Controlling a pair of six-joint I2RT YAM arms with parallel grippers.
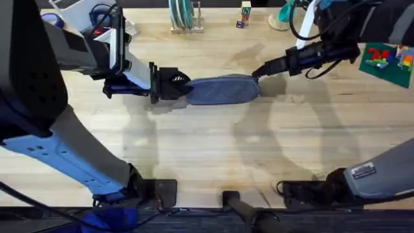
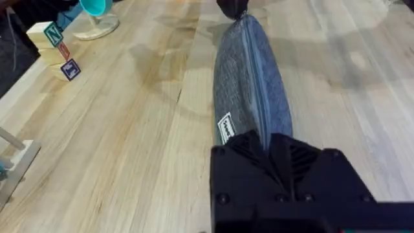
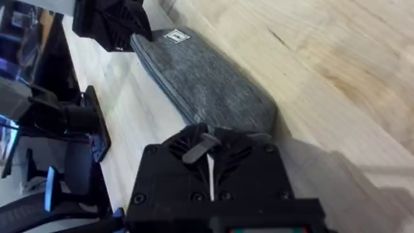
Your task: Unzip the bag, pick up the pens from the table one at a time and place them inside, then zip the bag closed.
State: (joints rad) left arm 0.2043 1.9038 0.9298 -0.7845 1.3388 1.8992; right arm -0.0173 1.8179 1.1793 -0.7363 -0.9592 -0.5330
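Observation:
The blue-grey bag lies lengthwise across the middle of the table, its zipper drawn closed along the top. My left gripper is shut on the bag's left end, and in the left wrist view the black fingers pinch the fabric beside a white label. At the bag's right end my right gripper is shut on the metal zipper pull, which sticks out between its fingers. The pens are out of view.
Along the table's far edge stand a teal rack, small lettered blocks and a teal object on a round base. A green plate with coloured bricks sits at the right.

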